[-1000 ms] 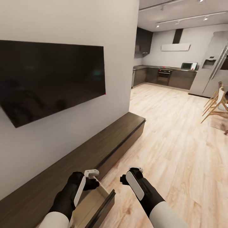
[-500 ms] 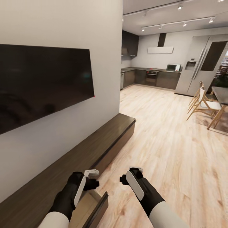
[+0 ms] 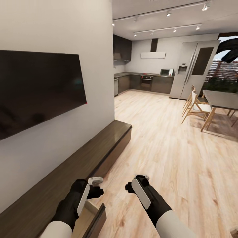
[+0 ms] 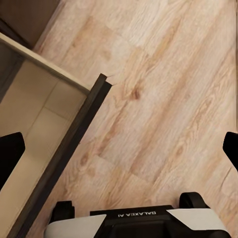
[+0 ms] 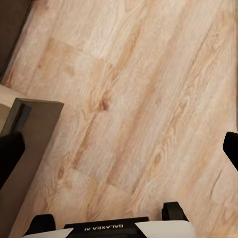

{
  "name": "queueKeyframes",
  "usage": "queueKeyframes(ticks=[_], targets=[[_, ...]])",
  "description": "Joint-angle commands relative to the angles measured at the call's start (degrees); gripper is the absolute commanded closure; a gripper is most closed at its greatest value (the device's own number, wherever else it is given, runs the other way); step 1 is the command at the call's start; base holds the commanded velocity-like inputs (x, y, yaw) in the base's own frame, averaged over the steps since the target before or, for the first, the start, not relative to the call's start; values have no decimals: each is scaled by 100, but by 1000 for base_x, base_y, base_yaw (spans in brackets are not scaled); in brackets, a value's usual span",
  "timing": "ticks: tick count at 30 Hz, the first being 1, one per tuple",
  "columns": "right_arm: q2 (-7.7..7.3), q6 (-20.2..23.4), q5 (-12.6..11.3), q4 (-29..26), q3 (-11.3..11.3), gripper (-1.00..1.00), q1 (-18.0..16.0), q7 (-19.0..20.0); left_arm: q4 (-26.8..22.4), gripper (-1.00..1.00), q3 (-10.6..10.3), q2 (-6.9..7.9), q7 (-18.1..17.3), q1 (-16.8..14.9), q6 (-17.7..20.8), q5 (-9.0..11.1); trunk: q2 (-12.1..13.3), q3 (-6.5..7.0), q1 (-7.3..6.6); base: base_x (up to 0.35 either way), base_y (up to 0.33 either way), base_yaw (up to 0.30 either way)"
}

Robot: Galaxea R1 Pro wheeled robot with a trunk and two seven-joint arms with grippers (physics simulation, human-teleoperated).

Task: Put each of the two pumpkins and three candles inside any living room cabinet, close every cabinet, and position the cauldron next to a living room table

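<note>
The long, low dark-brown cabinet [image 3: 99,145] runs along the wall under the TV. One of its drawers [image 3: 96,219] stands pulled out at the bottom of the head view, with a pale bare inside [image 4: 34,124] and a dark front panel [image 4: 74,144]. My left gripper [image 3: 95,186] hangs open just above that drawer, its fingertips [image 4: 10,153] far apart. My right gripper [image 3: 135,185] is open too, over the wooden floor beside the drawer front [image 5: 29,148]. Both hold nothing. The pumpkins, cauldron and coffee table are out of view.
A large black TV [image 3: 36,89] hangs on the wall at left. A dark-topped dining table [image 3: 219,99] with wooden chairs [image 3: 196,107] stands at right. Dark kitchen units [image 3: 145,82] and a fridge [image 3: 191,69] are at the far end. Wide wooden floor [image 3: 165,148] lies between.
The camera has turned to the right, so the TV, cabinet and kitchen have slid left and the dining table has come into view. Less of the open drawer shows. Both grippers keep their pose.
</note>
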Motion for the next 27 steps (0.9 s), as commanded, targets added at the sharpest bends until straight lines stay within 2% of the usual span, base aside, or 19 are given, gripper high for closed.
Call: queueKeyframes(ticks=[1, 3, 5, 6, 10, 14, 21, 27], targets=[[0, -4, 2, 7, -22, -100, 0, 0, 0, -100, -2, 0, -1, 0, -4, 3, 0, 7, 0, 0, 0, -220], [0, -6, -3, 3, -118, -100, 0, -3, 0, -100, -14, 0, -2, 0, -1, 6, 0, 21, 0, 0, 0, -220], [0, -1, -3, -1, -375, -100, 0, -8, 0, -100, -27, 0, -3, 0, 1, 9, 0, 35, 0, 0, 0, -220], [0, 4, -4, -3, -584, -100, 0, -13, 0, -100, -37, 0, -3, 0, 1, 9, 0, 42, 0, -8, -32, -219], [0, 9, -2, -4, -864, -100, 21, -11, 0, -100, -55, 0, 4, 0, 1, 10, 0, 70, 0, -86, -158, -220], [0, 9, -4, -4, -962, -100, 29, -2, 0, -100, -67, 0, 5, 0, -6, 10, 0, 98, 0, -78, -265, -220], [0, 2, 4, -4, -999, -100, 18, 0, 0, -100, -70, 0, 6, 0, -12, 2, 0, 146, 0, -10, -294, -221], [0, -39, 2, -4, -1037, -100, 15, 0, 0, -100, -56, 0, 6, 0, -16, 1, 0, 183, 0, 70, -168, -234]])
